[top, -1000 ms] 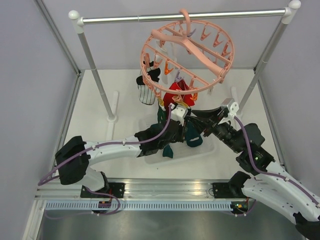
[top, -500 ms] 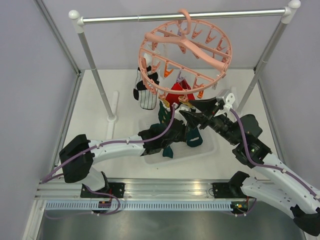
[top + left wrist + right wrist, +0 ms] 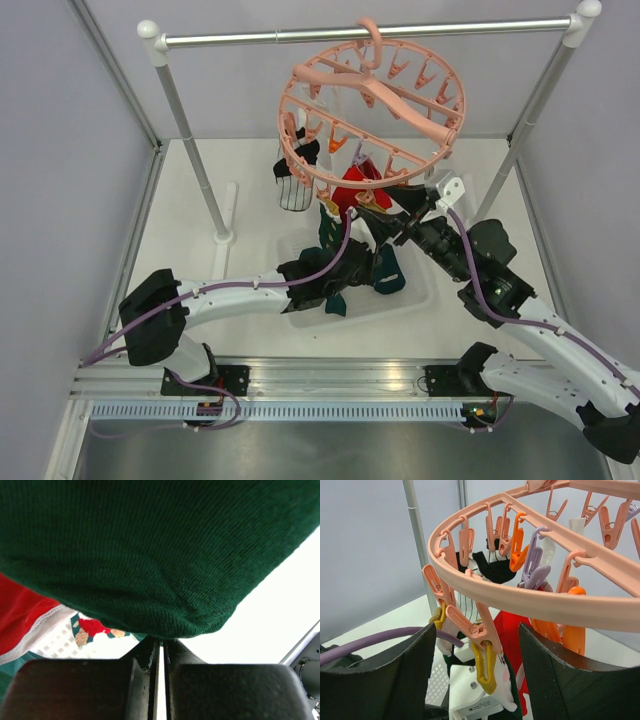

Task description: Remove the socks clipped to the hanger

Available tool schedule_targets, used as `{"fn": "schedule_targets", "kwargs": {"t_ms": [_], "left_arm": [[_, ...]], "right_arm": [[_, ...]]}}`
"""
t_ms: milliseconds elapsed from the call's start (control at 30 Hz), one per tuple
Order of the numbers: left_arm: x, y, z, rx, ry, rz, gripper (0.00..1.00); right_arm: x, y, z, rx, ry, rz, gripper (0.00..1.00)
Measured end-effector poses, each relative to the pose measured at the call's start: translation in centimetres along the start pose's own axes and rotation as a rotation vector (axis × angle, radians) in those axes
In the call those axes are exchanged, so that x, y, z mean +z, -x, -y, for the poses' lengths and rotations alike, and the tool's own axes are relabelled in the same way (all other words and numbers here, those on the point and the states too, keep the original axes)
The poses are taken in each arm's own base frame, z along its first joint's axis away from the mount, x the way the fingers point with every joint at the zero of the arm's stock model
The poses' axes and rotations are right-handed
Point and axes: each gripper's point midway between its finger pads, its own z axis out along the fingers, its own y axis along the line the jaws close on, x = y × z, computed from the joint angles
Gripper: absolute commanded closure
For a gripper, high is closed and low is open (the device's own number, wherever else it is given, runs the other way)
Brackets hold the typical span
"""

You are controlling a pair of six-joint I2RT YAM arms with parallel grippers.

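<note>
Right hand [image 3: 475, 652] gapes wide, angled up beneath the hanger [image 3: 545, 602].

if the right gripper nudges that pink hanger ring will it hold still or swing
Likely swings and tilts: the hanger hangs from the rail by one hook only, and sits tilted. Probably light for its size, being thin open plastic. Its clips dangle loose, so they would likely jiggle.

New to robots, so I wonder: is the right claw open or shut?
Open: the right gripper has its fingers wide apart, a clip of the hanger showing between them.
</note>
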Motion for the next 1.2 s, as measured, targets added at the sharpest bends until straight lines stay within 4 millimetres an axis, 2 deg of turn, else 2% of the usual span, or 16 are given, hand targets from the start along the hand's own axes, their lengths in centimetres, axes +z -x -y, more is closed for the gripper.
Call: {"fn": "schedule_targets", "kwargs": {"t_ms": [267,567,700,933,1133,1200], "left_arm": [[-0.1,-0.3,0.2,0.006,-0.003,-0.008,0.98],[-0.3,-0.5,0.4,0.012,-0.003,-0.019,0.98],[-0.3,-0.5,0.4,0.012,-0.004,-0.019,0.98],[-0.4,-0.7,0.5,0.015,-0.005,-0.023,0.98],[-0.5,-1.0,0.4,0.021,0.0,-0.035,0.98],[-0.5,-0.9,0.4,0.022,0.001,-0.034,0.98]], "right_arm": [[1.2,0.0,0.1,-0.019,0.0,-0.01,0.28],[2.2,-0.6,0.1,-0.027,-0.002,-0.032,0.34],[2.4,-0.5,0.2,-0.039,-0.007,-0.03,0.44],[2.5,0.4,0.1,-0.044,-0.005,-0.011,0.73],[2.6,0.6,0.4,-0.036,-0.028,-0.003,0.87],[2.6,0.7,0.5,-0.032,-0.032,0.0,0.87]]}}
